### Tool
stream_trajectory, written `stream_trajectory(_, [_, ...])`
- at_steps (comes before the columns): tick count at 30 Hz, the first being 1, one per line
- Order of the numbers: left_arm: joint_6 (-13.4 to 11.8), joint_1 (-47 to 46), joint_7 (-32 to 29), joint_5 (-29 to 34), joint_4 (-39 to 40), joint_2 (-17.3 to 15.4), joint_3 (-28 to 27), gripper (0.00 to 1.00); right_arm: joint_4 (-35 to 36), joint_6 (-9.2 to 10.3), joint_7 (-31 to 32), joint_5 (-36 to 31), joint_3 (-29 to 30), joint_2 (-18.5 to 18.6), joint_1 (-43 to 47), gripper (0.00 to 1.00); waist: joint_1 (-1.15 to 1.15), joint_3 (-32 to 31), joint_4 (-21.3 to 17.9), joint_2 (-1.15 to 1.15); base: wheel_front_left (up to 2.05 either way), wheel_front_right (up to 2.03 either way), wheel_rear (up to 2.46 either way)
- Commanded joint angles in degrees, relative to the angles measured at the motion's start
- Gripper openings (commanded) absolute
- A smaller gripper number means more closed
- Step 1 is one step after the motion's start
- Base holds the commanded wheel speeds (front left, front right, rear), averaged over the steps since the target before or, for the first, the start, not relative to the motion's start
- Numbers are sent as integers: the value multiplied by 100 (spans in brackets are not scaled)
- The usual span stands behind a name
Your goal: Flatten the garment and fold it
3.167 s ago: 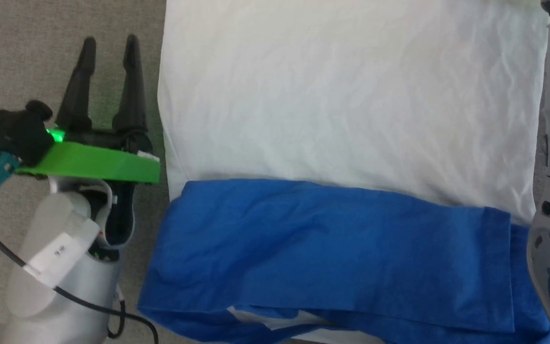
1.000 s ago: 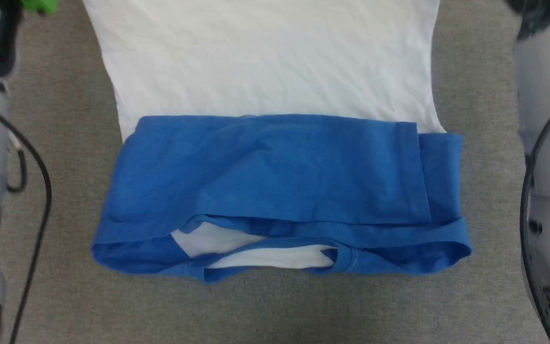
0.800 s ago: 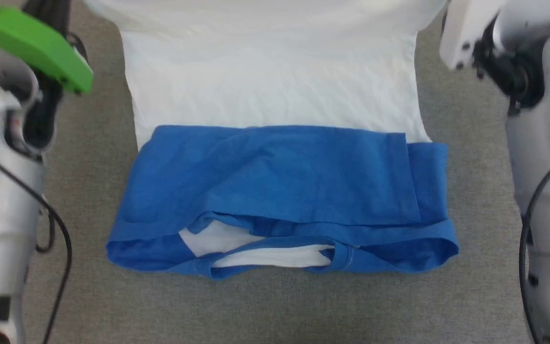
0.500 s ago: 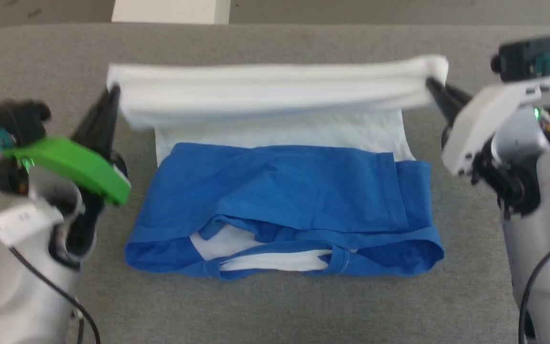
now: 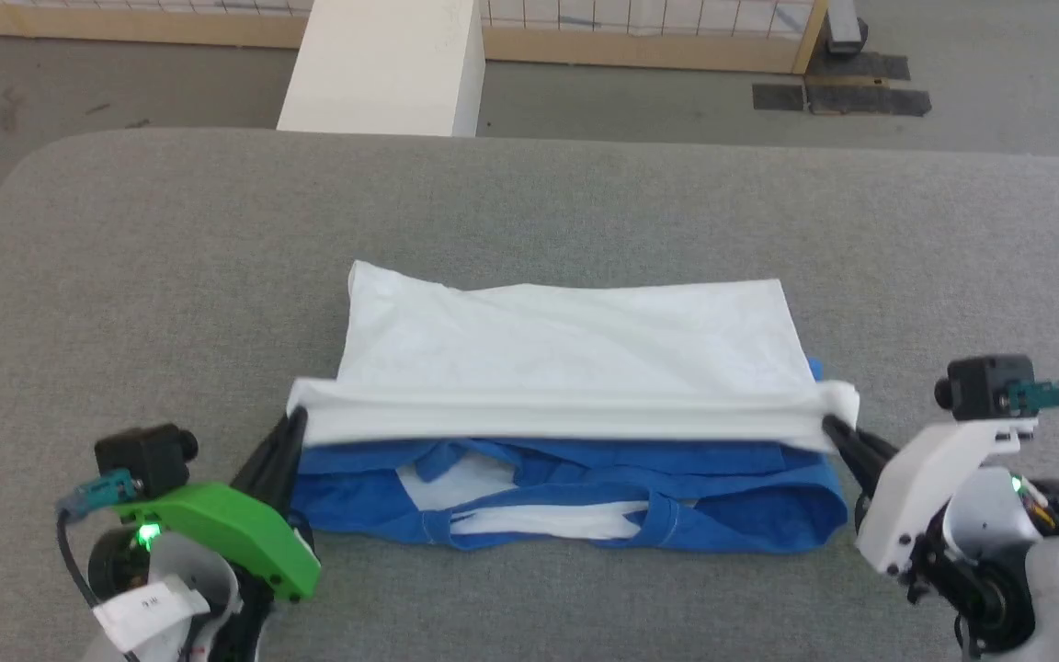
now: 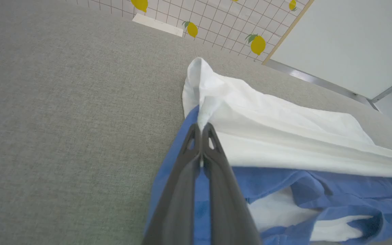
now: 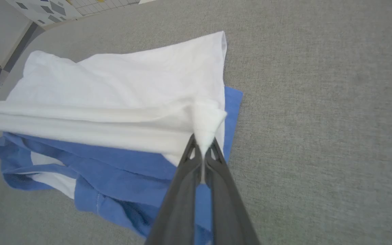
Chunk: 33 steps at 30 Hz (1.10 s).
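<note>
White garment [image 5: 566,349] hem held taut by left gripper [image 5: 293,425] and right gripper [image 5: 829,426] (both clamped on it); recommend lowering level, edges squared to the layer beneath.

A grey fabric-topped table [image 5: 529,202] stands before a white block [image 5: 382,64] and a wood-framed grid fence [image 5: 640,48].

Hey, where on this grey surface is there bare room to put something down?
The widest bare patch of the grey surface lies beyond the garment, up to the rounded far rim. Bare stretches also flank it on the left and right. It is crowded on the near side, where the left pincer and right pincer clamp the white fold's ends.
</note>
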<state>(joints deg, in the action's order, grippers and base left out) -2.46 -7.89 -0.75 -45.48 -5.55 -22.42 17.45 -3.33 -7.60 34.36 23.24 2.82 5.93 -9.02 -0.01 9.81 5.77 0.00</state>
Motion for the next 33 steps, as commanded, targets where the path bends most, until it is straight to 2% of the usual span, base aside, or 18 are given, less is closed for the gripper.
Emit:
stream_trajectory(1, [-66,154,-71,-37,-6,-28,20,0,44,11,16,-23,70,-40,158,0,1,-70,29,0,0,0,0])
stream_trajectory(13, [-565,485,-811,7,-377,-143,273,0,-125,11,155,-298,35,-196,898,0,1,-185,4,0,0,0,0])
stream_trajectory(14, [-614,488,-867,16,-437,-157,282,0,-161,11,178,-312,26,-202,925,11,1,-209,-4,0,0,0,0])
stream_trajectory(15, [-653,497,-934,2,-481,-161,289,2,-171,11,186,-314,18,-207,944,58,1,-224,-10,0,0,0,0])
stream_trajectory(16, [-700,506,-1012,-38,-517,-157,280,76,-167,11,188,-312,12,-212,964,100,1,-238,-12,0,0,0,0])
stream_trajectory(17, [-747,507,-1054,-47,-537,-167,268,100,-146,11,179,-298,11,-214,980,100,1,-255,-12,0,0,0,0])
stream_trajectory(21, [-965,581,-1237,-106,-531,-280,160,100,115,11,211,-167,60,-218,1125,100,1,-360,-16,0,0,0,0])
stream_trajectory(27, [-1327,748,-1131,-140,-70,-547,-260,100,1118,11,508,241,388,-226,1431,100,1,-475,-22,0,0,0,0])
stream_trajectory(30, [-1450,713,-695,5,291,-677,-555,100,1702,11,776,239,652,-198,1321,100,1,-456,-62,0,0,0,0])
stream_trajectory(33, [-1278,494,335,498,678,-813,-724,100,1995,11,1152,-12,837,-133,840,100,1,-378,-113,0,0,0,0])
